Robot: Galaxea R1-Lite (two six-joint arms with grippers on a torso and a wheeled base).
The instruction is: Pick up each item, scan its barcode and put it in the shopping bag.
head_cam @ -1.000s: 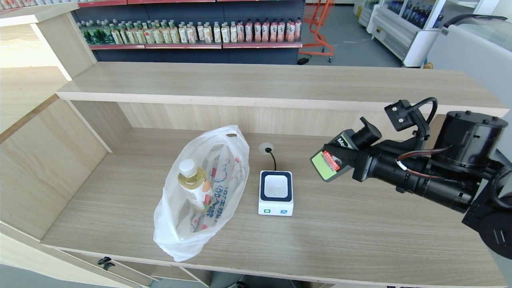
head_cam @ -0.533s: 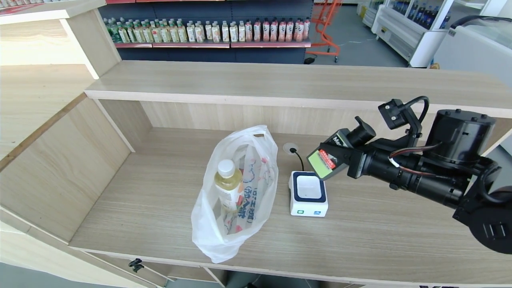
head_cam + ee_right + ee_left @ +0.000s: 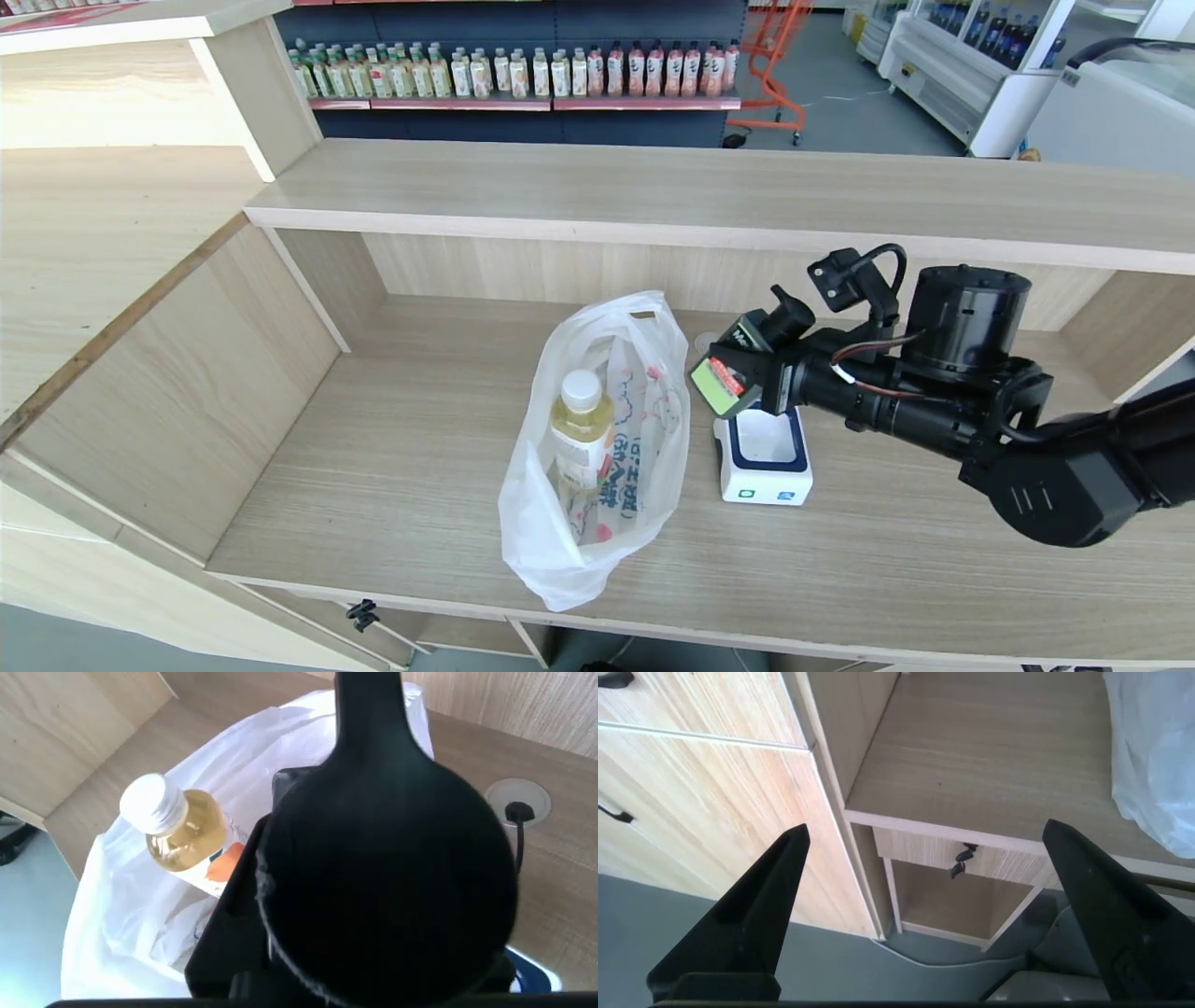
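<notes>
Head view has our right tool (image 3: 754,366) clenched on a small green pack (image 3: 717,386), held above the far corner of the scanner (image 3: 766,474), on the side toward the shopping bag (image 3: 534,521). That bag lies on the worktop (image 3: 401,448) just beside the scanner, a bottle (image 3: 581,431) inside. Our left tool (image 3: 924,915) hangs released, well apart from the scanner. We judge the limp bag mouth may fold shut, so the pack lands outside

Wooden counter (image 3: 420,448) with a raised back ledge (image 3: 653,187). Below its near edge, a black drawer handle (image 3: 964,857). Beyond: a shelf of bottled drinks (image 3: 523,75), a glass-doored display cooler (image 3: 990,103) and a chest freezer (image 3: 1111,112).
</notes>
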